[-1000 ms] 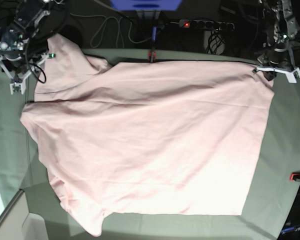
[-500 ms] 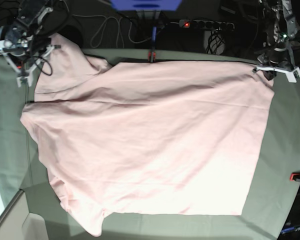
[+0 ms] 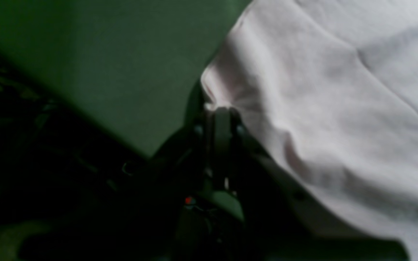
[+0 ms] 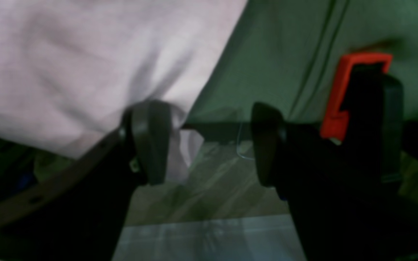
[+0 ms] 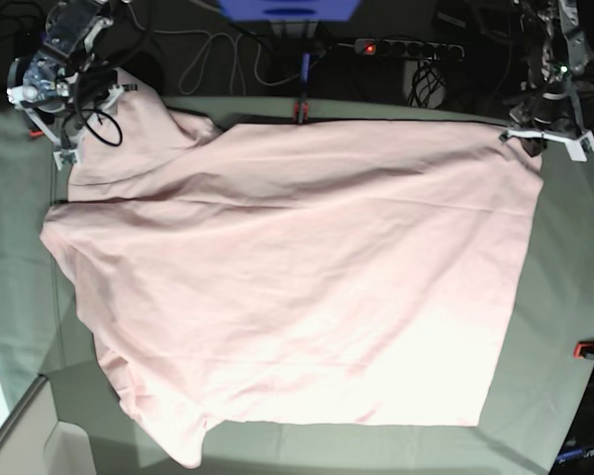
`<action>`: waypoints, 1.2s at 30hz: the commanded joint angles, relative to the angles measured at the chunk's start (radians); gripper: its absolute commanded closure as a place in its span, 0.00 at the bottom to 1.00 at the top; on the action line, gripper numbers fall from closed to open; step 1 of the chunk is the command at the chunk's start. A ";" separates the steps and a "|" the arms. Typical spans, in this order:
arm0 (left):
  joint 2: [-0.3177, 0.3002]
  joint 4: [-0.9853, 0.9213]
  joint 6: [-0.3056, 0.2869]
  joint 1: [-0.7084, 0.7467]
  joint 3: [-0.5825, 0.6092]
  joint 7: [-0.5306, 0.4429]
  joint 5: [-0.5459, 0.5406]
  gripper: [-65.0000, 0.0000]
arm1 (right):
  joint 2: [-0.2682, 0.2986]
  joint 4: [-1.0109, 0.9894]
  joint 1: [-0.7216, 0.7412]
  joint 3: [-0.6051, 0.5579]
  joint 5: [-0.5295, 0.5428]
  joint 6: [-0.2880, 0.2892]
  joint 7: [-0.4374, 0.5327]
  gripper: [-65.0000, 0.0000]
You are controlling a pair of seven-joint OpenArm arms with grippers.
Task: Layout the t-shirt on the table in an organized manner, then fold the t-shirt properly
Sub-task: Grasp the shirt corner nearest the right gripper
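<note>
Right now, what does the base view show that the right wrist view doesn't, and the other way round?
Only the base view shows the whole t-shirt spread across the table, the left end effector at the shirt's far corner, and a power strip behind the table. Only the right wrist view shows the right end effector up close, open, one finger against the shirt's edge, beside an orange clamp. Both show pink fabric on the green table cloth.
</note>
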 commanded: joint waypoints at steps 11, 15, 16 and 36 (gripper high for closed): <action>-0.011 0.015 0.001 -0.001 -0.007 -0.016 -0.002 1.00 | 0.001 -0.047 0.000 -0.048 0.013 -0.004 0.013 1.00; -0.011 0.017 0.001 -0.001 -0.007 -0.016 -0.003 1.00 | 0.001 0.002 0.005 -0.039 0.011 -0.004 0.015 1.00; -0.011 0.017 0.001 -0.001 -0.007 -0.016 -0.005 1.00 | 0.001 0.031 0.005 -0.038 0.011 -0.004 0.013 1.00; -0.011 0.132 0.003 0.006 -0.010 -0.016 -0.002 1.00 | 0.001 0.324 -0.175 0.001 0.180 -0.004 0.021 1.00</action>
